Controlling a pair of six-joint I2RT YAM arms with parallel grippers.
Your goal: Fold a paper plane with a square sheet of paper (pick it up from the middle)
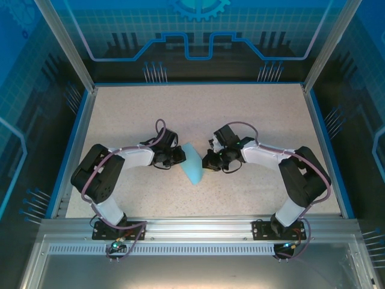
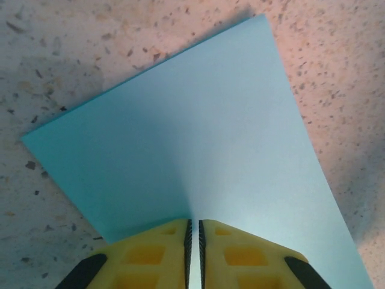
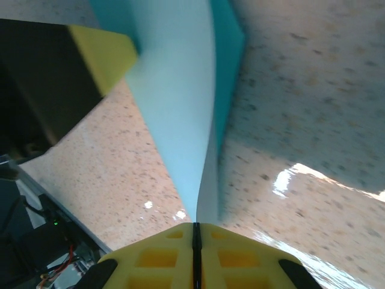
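Observation:
The square sheet of paper (image 1: 192, 164) is light blue and hangs, bent, between my two grippers over the middle of the table. My left gripper (image 1: 180, 155) is slightly open over its left part. In the left wrist view the sheet (image 2: 198, 132) spreads away from the yellow fingertips (image 2: 159, 244), and my left gripper (image 2: 194, 226) has its jaws closed to a thin slit on the paper. My right gripper (image 1: 207, 161) is shut on the opposite edge. In the right wrist view the sheet (image 3: 174, 90) rises curved from my right gripper (image 3: 194, 227) towards the left gripper's yellow finger (image 3: 105, 54).
The speckled beige table (image 1: 198, 114) has a blue rim and metal frame posts at its corners. Both arms bend inward from their bases at the near edge, with free surface behind and to either side of them.

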